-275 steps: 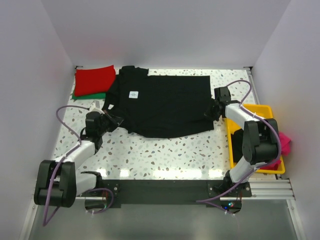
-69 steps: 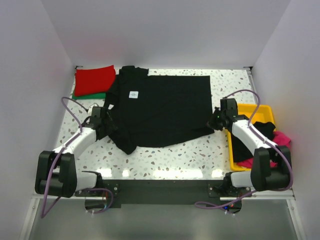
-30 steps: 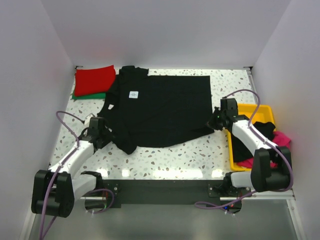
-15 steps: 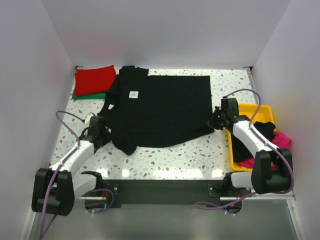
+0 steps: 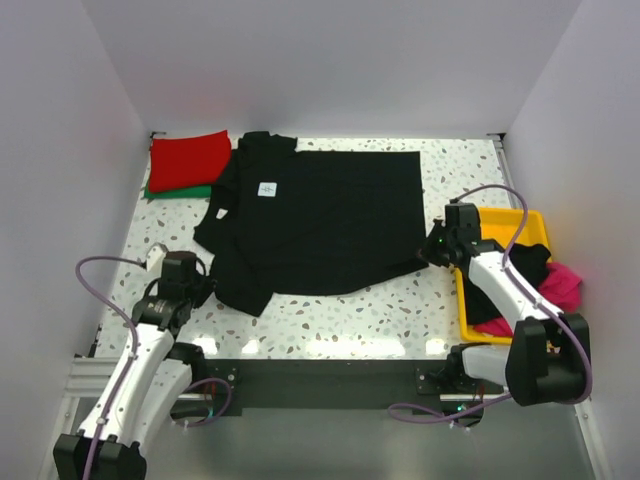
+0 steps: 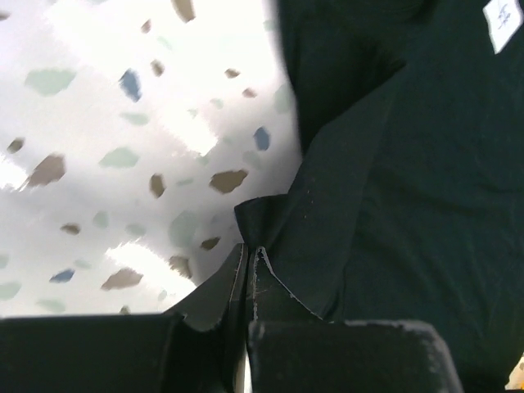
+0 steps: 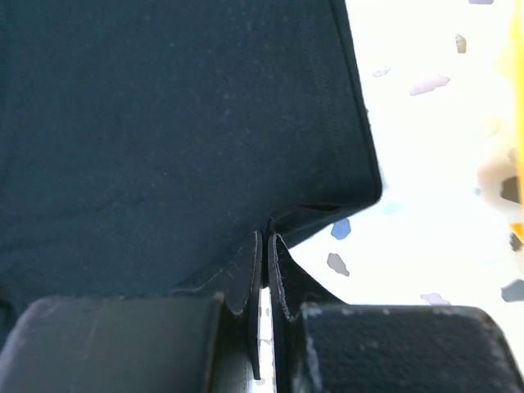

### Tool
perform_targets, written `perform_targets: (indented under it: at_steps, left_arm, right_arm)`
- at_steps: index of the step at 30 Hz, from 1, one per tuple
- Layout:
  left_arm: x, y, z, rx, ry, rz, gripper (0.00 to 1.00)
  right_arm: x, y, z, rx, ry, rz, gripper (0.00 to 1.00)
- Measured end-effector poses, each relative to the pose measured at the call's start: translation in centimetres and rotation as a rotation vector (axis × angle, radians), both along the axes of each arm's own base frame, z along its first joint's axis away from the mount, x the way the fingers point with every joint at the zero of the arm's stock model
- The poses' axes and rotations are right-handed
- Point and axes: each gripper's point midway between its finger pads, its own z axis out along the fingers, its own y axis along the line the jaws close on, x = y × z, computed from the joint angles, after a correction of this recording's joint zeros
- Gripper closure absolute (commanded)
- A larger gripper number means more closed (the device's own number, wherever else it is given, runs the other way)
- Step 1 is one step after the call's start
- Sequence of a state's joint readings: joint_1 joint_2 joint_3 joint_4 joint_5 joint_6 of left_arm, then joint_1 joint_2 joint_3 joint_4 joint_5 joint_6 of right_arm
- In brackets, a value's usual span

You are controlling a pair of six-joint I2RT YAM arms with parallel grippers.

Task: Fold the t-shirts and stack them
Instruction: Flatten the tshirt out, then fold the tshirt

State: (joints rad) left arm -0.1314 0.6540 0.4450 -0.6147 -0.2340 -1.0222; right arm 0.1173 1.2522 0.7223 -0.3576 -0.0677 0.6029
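A black t-shirt (image 5: 320, 220) with a small white neck label (image 5: 266, 188) lies spread flat on the speckled table. My left gripper (image 5: 205, 285) is shut on the shirt's near left edge, a pinched fold showing in the left wrist view (image 6: 270, 217). My right gripper (image 5: 432, 250) is shut on the shirt's near right hem corner (image 7: 327, 205). A folded red t-shirt (image 5: 190, 158) lies on a green one (image 5: 185, 191) at the far left. Pink (image 5: 566, 285) and black (image 5: 510, 285) cloth lie in the yellow tray.
The yellow tray (image 5: 463, 290) stands at the right edge beside my right arm. White walls close in the table at the back and both sides. A black rail (image 5: 320, 375) runs along the near edge.
My left arm has drawn back toward the near edge, pulling the shirt's left corner with it. My right gripper has shifted slightly nearer, still holding the hem.
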Motion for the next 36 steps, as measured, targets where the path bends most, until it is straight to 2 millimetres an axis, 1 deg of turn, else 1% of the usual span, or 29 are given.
perform_targets:
  at_steps: [3,6,12,15,18,22,26,30,32,34,36]
  left_arm:
    - [-1.5,0.1,-0.1,-0.031,0.03,0.045,1.0]
    - [-2.6,0.2,0.7,-0.058,0.026,0.075,1.0]
    - [-4.4,0.3,3.7,-0.114,-0.035,0.119,1.0]
    - [-5.2,0.3,4.8,-0.133,-0.065,0.128,1.0]
    - [-5.9,0.3,5.7,-0.152,-0.094,0.133,1.0]
    - [-6.6,0.2,6.7,-0.167,-0.116,0.123,1.0]
    - [-7.0,0.0,6.9,-0.176,-0.122,0.112,1.0]
    - [-6.8,-0.3,6.9,-0.17,-0.115,0.083,1.0]
    - [-6.1,-0.4,7.0,-0.154,-0.105,0.069,1.0]
    - [-4.8,-0.5,7.0,-0.128,-0.076,0.051,1.0]
    - [-2.9,-0.7,6.8,-0.102,-0.036,0.031,1.0]
  right_arm:
    - [-0.2,-0.4,0.9,-0.012,-0.026,-0.012,1.0]
    - [-0.6,-0.6,1.8,-0.02,-0.049,-0.021,1.0]
    - [-1.4,-1.5,2.3,-0.054,-0.047,-0.051,1.0]
    - [-1.9,-1.9,2.3,-0.069,-0.038,-0.063,1.0]
    - [-2.5,-2.2,2.6,-0.08,-0.036,-0.074,1.0]
    - [-3.2,-2.7,3.5,-0.091,-0.057,-0.087,1.0]
    - [-4.1,-2.9,4.4,-0.095,-0.075,-0.094,1.0]
    - [-4.6,-3.3,5.1,-0.104,-0.095,-0.104,1.0]
    - [-4.6,-3.2,5.0,-0.104,-0.09,-0.104,1.0]
    - [-4.5,-3.2,4.3,-0.106,-0.063,-0.1,1.0]
    - [-4.2,-3.1,3.3,-0.109,-0.023,-0.096,1.0]
